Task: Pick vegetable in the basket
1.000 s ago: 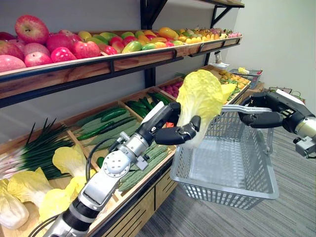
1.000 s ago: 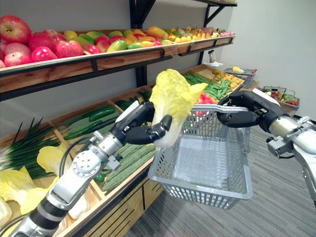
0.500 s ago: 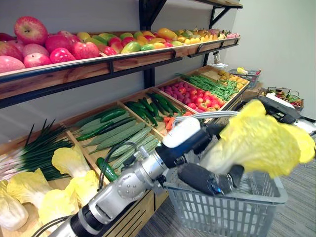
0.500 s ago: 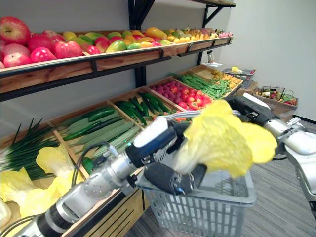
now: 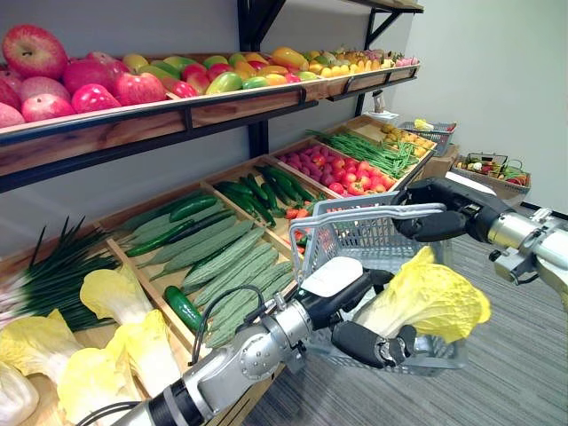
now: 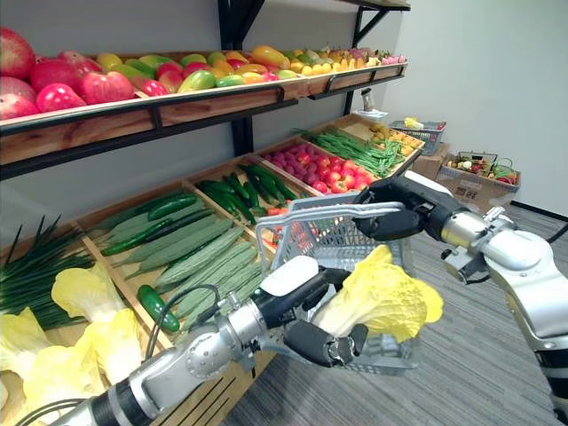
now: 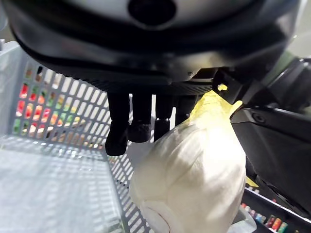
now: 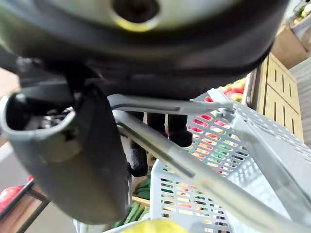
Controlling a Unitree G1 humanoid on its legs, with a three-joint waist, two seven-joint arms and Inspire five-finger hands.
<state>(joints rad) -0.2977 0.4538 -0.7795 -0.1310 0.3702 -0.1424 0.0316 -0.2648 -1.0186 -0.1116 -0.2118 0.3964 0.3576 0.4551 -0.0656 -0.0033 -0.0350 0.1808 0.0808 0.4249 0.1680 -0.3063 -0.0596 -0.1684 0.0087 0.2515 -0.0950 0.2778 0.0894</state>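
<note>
since a second ago your left hand (image 5: 373,342) has come down and to the right. the napa cabbage (image 5: 430,297), which then stood upright above the left rim of the basket (image 5: 351,235), now lies tilted low over the basket's near right part, its yellow leafy end to the right and its pale stem toward the hand. you cannot tell whether it touches the bottom. the left hand's fingers are clenched round the stem end from below. the right hand (image 5: 435,224) stays wrapped round the basket's handle (image 5: 373,213) at the far right, carrying the basket beside the lower shelf (image 5: 177,266).

by count: two hands, both grasping; one napa cabbage in the hand; one grey mesh basket held. at least four more cabbages (image 5: 111,293) lie at the near left of the lower shelf, next to one bunch of green onions (image 5: 53,275), with cucumbers (image 5: 222,262) in the compartments to their right. one upper shelf (image 5: 222,106) carries apples and mangoes. two other baskets (image 5: 435,135) stand far right.
</note>
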